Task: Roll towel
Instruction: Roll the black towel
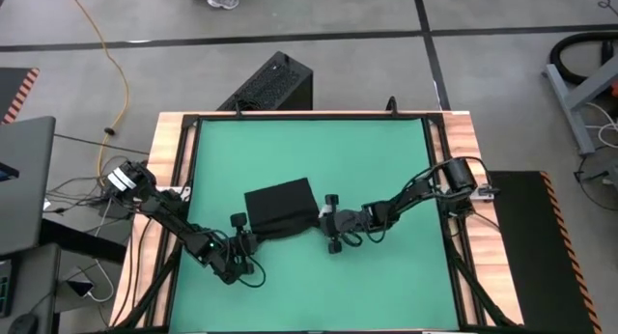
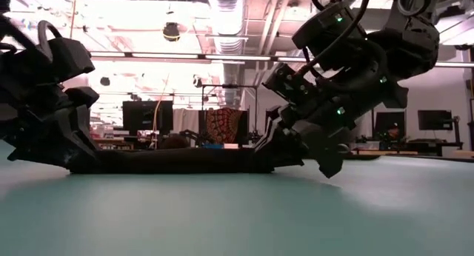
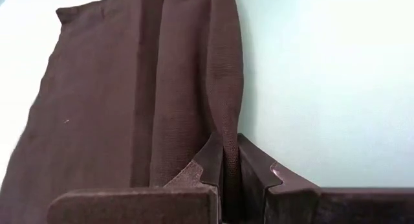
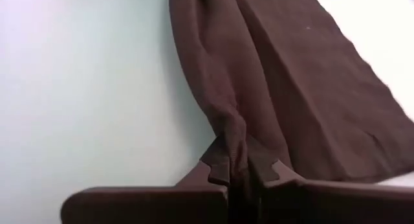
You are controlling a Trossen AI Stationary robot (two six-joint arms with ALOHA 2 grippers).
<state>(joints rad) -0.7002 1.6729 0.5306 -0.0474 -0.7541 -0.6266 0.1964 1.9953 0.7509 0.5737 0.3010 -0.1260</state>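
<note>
The black towel (image 1: 280, 207) lies on the green mat (image 1: 386, 160) at the table's middle. In the low view it is a low dark strip (image 2: 170, 161). Its near edge is bunched into a narrow ridge (image 3: 220, 68). My left gripper (image 1: 247, 241) is shut on the near left corner. My right gripper (image 1: 324, 219) is shut on the near right corner. Both wrist views look along this ridge, with the rest of the cloth spread flat beside it. My left gripper pinches the bunched fold at the towel's near left corner (image 3: 225, 138) between its two fingers. It slants down from the table's near left side. Several layers seem gathered there. The rest of the towel lies on the mat. My right gripper pinches the gathered fold at the towel's near right corner (image 4: 234, 138) between its two fingers (image 4: 217, 164). It slants down from the table's right side. The cloth puckers just ahead of the fingers, and the rest of the towel rests flat on the mat.
A wooden frame (image 1: 174, 160) borders the mat. A black vented box (image 1: 273, 83) stands on the floor beyond the far edge. Bare mat lies far of the towel and near of both grippers (image 1: 319, 286). A laptop (image 1: 24, 180) and cables sit off the table's left.
</note>
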